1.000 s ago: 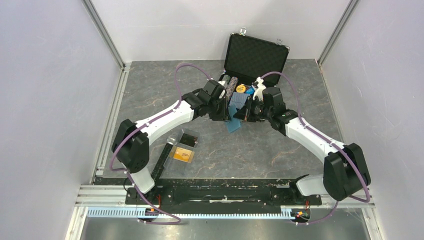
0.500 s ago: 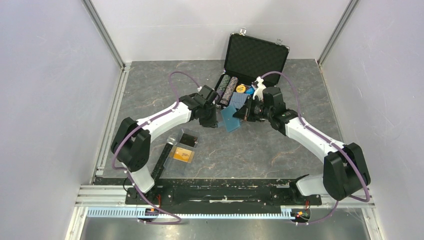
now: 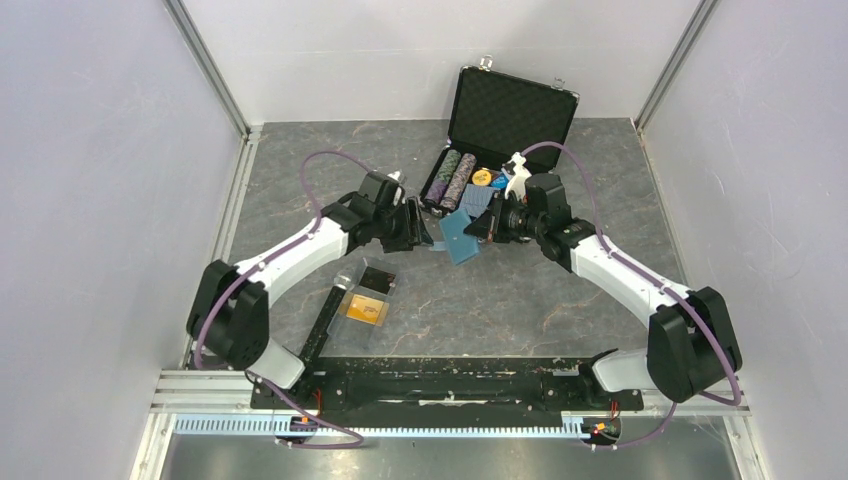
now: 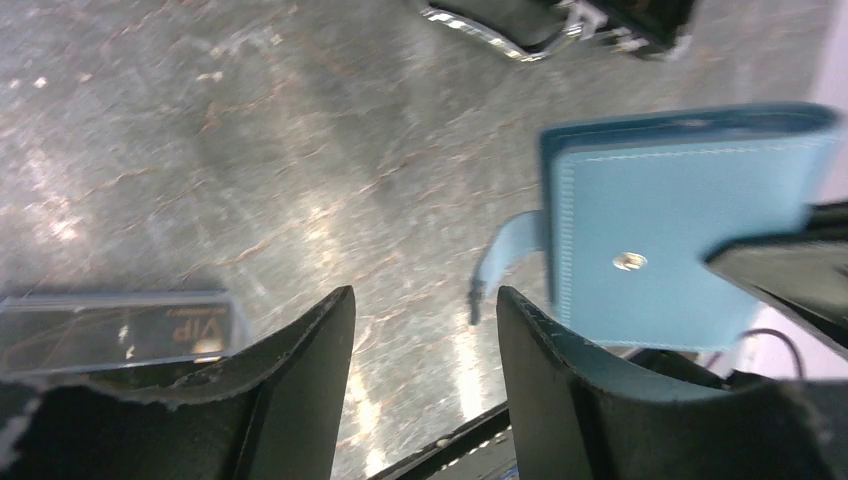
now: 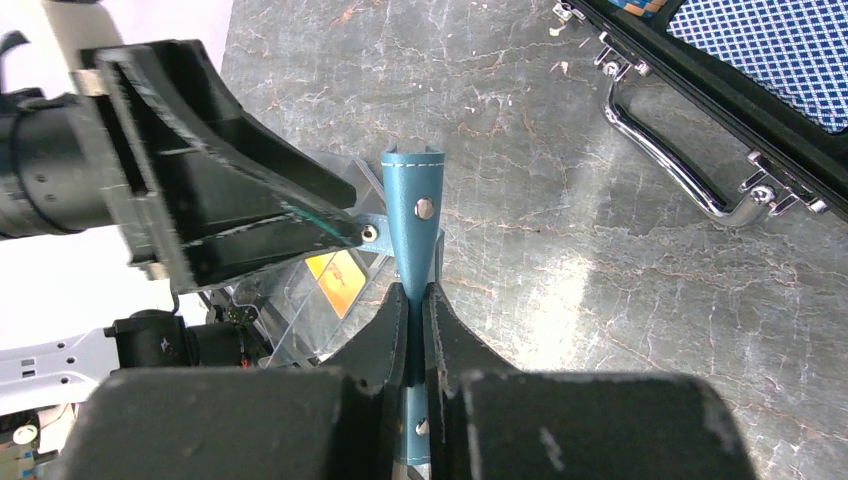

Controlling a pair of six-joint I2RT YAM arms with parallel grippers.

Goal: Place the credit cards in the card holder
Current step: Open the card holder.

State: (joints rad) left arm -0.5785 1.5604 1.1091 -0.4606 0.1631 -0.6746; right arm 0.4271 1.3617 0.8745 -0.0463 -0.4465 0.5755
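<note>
I read the right end effector (image 3: 481,228) as pressed together on the card holder (image 3: 458,238). It pinches the holder by one edge at mid-counter, just near of the open case (image 3: 512,108). The left end effector (image 3: 420,232) is spread and empty, just left of the holder and not touching it. The credit cards (image 3: 365,300) lie on the counter (image 3: 520,300) near and to the left of both arms. The orange card (image 3: 363,310) is nearest me and the black card (image 3: 378,278) is just beyond it. I see no whitish card. The coming pick turns on this: the cards sit near-left of the left end effector, so the left arm is clearly the closer one. The orange card's long axis runs roughly left to right. The overhead view alone shows that layout. The left wrist view adds the holder's flat blue face and its snap tab (image 4: 503,255) hanging unfastened. The right wrist view shows the holder edge-on between the fingers. No view shows me the pockets.
</note>
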